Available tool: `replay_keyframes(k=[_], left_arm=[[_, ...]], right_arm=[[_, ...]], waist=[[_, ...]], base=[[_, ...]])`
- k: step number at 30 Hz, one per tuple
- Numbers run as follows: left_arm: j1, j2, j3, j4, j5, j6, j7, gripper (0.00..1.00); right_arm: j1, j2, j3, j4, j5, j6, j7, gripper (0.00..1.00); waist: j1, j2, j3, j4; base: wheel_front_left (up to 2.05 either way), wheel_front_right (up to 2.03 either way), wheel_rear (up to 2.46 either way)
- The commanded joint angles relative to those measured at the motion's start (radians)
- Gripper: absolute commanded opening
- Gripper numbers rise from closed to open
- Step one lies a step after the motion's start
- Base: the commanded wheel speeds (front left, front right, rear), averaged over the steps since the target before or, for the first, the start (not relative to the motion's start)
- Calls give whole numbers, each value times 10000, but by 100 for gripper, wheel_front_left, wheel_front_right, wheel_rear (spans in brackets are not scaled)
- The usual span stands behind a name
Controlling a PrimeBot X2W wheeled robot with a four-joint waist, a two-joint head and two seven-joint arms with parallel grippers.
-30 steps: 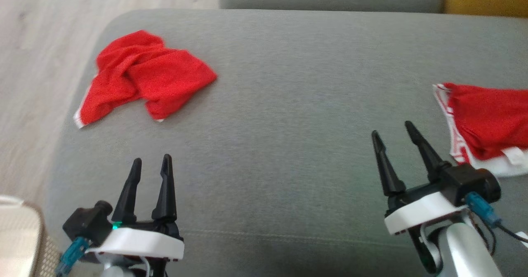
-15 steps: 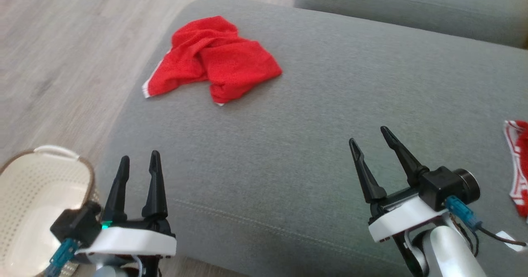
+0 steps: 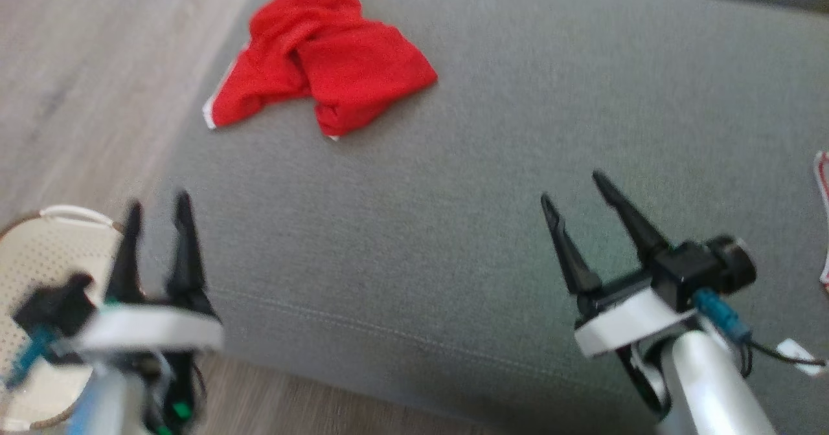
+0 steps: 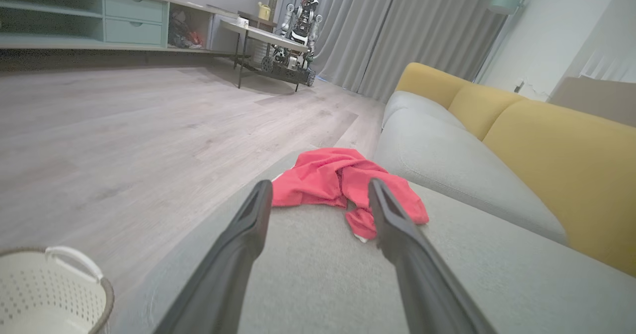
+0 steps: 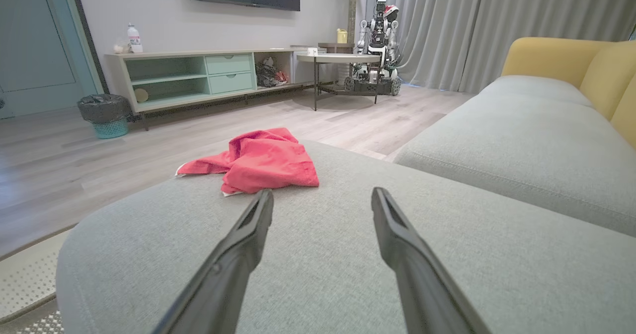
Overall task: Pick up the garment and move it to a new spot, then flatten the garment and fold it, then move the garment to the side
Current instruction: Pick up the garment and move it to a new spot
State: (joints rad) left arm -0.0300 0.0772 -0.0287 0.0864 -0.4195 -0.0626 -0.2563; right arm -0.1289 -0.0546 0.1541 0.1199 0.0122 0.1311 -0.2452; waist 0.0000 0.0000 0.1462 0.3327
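Observation:
A crumpled red garment (image 3: 324, 72) with white trim lies near the far left corner of the grey sofa seat (image 3: 453, 228); it also appears ahead in the left wrist view (image 4: 343, 182) and the right wrist view (image 5: 261, 160). My left gripper (image 3: 158, 205) hovers open at the seat's near left edge, blurred, well short of the garment. My right gripper (image 3: 573, 186) stands open over the seat's near right part, with nothing between its fingers.
A white perforated basket (image 3: 39, 260) stands on the wooden floor (image 3: 78, 66) left of the sofa. The edge of another red-and-white cloth (image 3: 824, 228) shows at the right border. Yellow back cushions (image 4: 546, 140) line the sofa.
The head camera has swung left, so the garment sits more central and the right cloth has slid nearly out of frame. My left gripper has shifted left toward the basket.

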Motion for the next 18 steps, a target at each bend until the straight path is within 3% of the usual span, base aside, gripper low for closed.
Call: replay_keyframes(k=[1, 9, 18], left_arm=[[-779, 350, 452, -205, -29, -65, 29, 100], [-3696, 2042, 361, 1539, -395, -489, 1921, 100], [-7234, 3127, -1354, 4316, -2297, -675, 3759, 100]], right_arm=[[-508, 43, 162, -443, -113, -4, 27, 100], [-1021, 43, 330, -1569, -836, -4, 600, 100], [-1560, 43, 664, -2745, -1273, -4, 1167, 100]], waist=[[0, 0, 558, -290], [0, 0, 2180, -744], [0, 0, 3429, -1137]], base=[[0, 0, 0], [0, 0, 0], [0, 0, 0]])
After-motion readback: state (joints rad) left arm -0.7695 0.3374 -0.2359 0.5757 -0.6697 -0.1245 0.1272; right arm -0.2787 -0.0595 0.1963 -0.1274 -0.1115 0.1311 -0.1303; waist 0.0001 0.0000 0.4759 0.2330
